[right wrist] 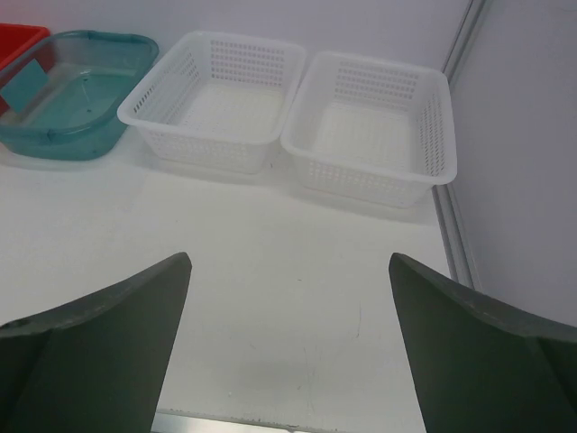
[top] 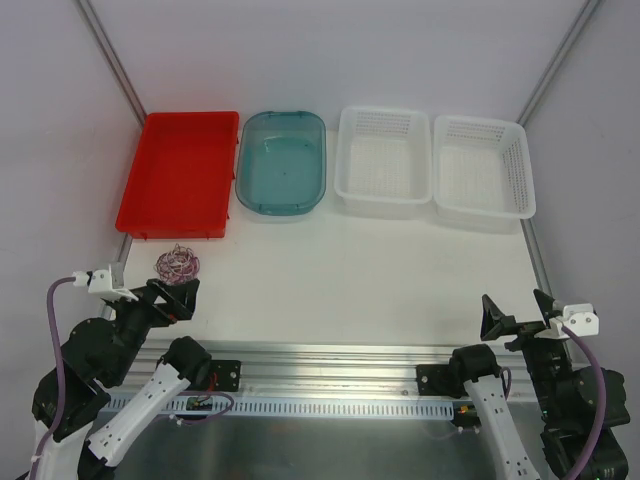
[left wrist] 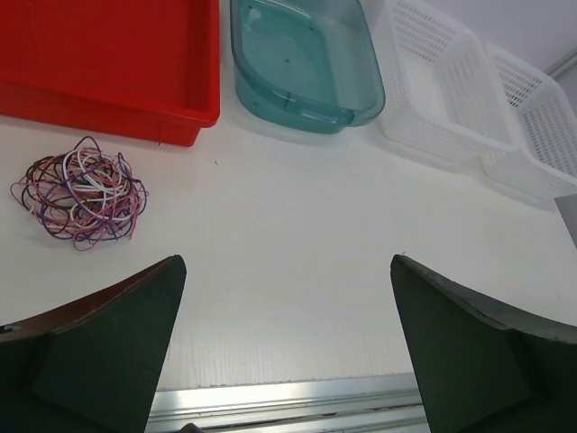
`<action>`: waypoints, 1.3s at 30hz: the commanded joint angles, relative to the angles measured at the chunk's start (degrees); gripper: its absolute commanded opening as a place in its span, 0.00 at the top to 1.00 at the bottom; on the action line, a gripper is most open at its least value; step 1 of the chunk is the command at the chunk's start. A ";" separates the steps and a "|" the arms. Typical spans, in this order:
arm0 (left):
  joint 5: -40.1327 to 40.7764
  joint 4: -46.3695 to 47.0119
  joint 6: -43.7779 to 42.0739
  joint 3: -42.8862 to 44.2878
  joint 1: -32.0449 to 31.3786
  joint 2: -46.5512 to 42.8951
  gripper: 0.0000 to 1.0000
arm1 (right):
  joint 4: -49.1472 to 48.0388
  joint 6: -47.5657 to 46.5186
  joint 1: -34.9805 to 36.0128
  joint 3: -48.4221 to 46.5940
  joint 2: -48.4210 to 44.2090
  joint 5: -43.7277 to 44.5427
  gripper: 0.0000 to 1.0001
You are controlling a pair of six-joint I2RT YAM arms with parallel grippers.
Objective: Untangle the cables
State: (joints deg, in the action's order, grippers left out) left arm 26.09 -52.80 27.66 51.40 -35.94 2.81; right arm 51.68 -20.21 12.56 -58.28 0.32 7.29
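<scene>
The cables [top: 177,264] form a small round clump of thin curly strands in white, pink, purple and dark brown, lying on the white table just in front of the red tray. In the left wrist view the cables [left wrist: 81,197] sit up and to the left of my fingers, apart from them. My left gripper [top: 168,293] hovers just near of the clump, open and empty; its own camera shows the left gripper [left wrist: 287,262] over bare table. My right gripper [top: 513,303] stands open and empty at the near right; the right gripper [right wrist: 289,258] has only table between its fingers.
Along the back stand a red tray [top: 180,175], a teal tub [top: 282,160] and two white mesh baskets [top: 385,160] [top: 480,165], all with nothing in them. A metal rail [top: 330,355] runs along the table's near edge. A frame post [top: 535,255] borders the right side.
</scene>
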 commanded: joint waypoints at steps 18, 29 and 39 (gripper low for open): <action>0.81 11.13 -2.26 -3.40 0.26 24.33 0.01 | -3.95 2.97 -0.25 2.90 6.27 -15.63 0.03; -19.48 24.05 -2.18 -4.81 22.29 45.96 0.01 | -3.95 7.99 -0.25 5.72 9.61 -18.80 0.03; -26.00 29.14 2.83 -9.90 52.18 50.72 0.01 | -4.39 11.94 -0.25 7.21 11.46 -20.47 0.03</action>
State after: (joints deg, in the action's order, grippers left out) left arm 4.10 -27.05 27.09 44.58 10.48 53.08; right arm 49.54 -11.20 12.56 -52.14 9.37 -11.44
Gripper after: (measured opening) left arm 0.992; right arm 0.969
